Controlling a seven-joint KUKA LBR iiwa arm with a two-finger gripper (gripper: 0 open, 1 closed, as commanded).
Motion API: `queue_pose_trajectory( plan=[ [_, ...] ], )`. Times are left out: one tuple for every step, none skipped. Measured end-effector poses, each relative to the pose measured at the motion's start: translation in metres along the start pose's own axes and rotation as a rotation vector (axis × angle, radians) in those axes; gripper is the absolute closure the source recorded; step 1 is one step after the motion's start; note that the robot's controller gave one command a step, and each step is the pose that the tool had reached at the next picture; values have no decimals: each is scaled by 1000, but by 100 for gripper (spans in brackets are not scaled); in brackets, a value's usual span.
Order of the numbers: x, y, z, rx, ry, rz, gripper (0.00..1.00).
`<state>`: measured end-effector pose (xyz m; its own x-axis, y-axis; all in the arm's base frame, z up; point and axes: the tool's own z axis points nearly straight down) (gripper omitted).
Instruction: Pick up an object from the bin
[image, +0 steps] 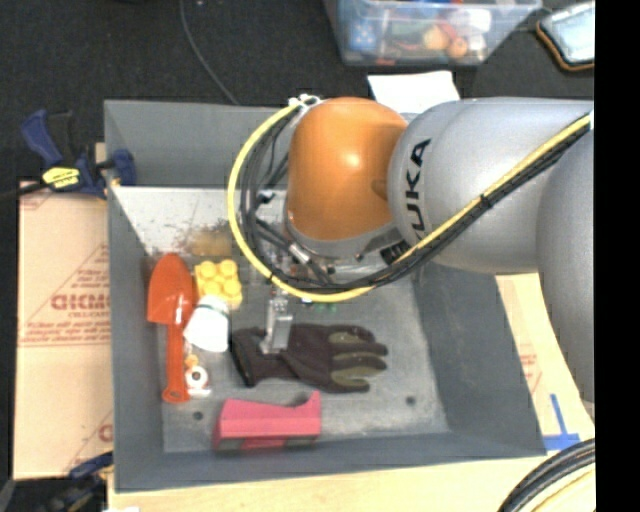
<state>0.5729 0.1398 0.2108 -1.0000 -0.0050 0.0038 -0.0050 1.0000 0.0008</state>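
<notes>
Hanging over one dark glove (330, 356): claw (277, 328), grip state unclear; one orange scoop (168, 290).

This looks like a robotics lab or test cell: a big silver industrial arm (490, 150) with KUKA lettering, an orange domed cover (340, 170) and a looped yellow cable (232, 195) leans over a grey sheet-metal bin (470, 350). The bin holds unrelated test oddments, among them a dark fabric glove (320, 355), an orange plastic scoop (168, 290) and a pink block (268, 420). A clear plastic box of small parts (420, 25) stands behind it.
</notes>
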Motion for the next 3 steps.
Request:
queue_pose_trajectory(
  plan=[
    [-2,-1,-4,-1,-7,5,0],
    [10,-91,141,0,-10,-30,0],
    [30,-88,139,-6,-28,-99,0]
  ],
)
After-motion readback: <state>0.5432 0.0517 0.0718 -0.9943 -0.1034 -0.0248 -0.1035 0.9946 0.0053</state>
